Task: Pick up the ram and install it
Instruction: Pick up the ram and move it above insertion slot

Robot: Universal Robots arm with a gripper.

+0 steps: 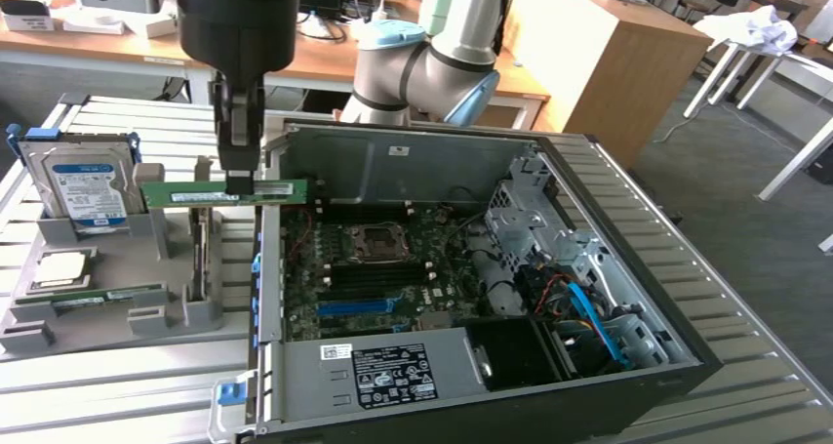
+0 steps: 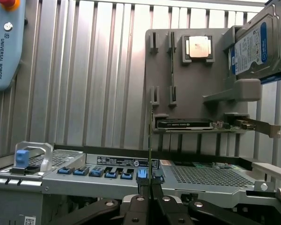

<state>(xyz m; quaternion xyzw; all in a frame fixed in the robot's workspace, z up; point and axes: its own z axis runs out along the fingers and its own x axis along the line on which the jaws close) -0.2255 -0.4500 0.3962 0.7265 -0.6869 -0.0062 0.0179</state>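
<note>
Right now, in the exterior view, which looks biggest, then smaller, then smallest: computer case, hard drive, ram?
1. computer case, by far
2. hard drive
3. ram: long but very thin; held up in the hand, maybe nearer the camera, so unsure against the drive

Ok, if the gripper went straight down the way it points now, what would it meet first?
Probably the computer case's side wall. The gripper holds the ram level above it, so the ram would likely touch first. Depth is hard to judge.

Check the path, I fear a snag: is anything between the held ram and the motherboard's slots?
The ram, gripped by the hand, hangs above the case's rim; beyond that rim nothing visible covers the slots.
</note>
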